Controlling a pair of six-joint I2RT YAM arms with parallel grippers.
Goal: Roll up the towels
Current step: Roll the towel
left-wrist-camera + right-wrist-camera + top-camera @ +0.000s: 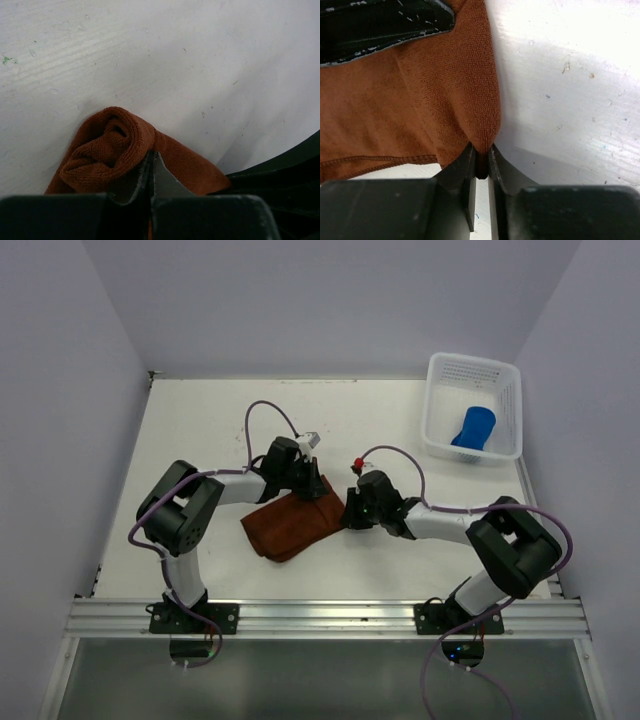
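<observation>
Mid-tabletop (pixel 200 430): left claw (pixel 151 154) clenched on rust-brown cloth towel (pixel 290 525), one end curled, the rest unrolled. The right claw (pixel 481 150) pinches its right edge. Far right, royal-blue cloth towel (pixel 473 427) lies rolled inside white perforated plastic basket (pixel 432 410). Roughly half done, by my judgement.

A white tabletop (pixel 200 420) fills the middle of the top view; the close views show it faintly scuffed and speckled. Plain pale grey-lilac walls enclose it: a back wall (pixel 330 300) across the top, a left wall (pixel 60 420) and a right wall (pixel 590 360). An aluminium rail (pixel 330 618) spans the bottom, with a grey surface (pixel 320 680) below it. The light is soft and even.
</observation>
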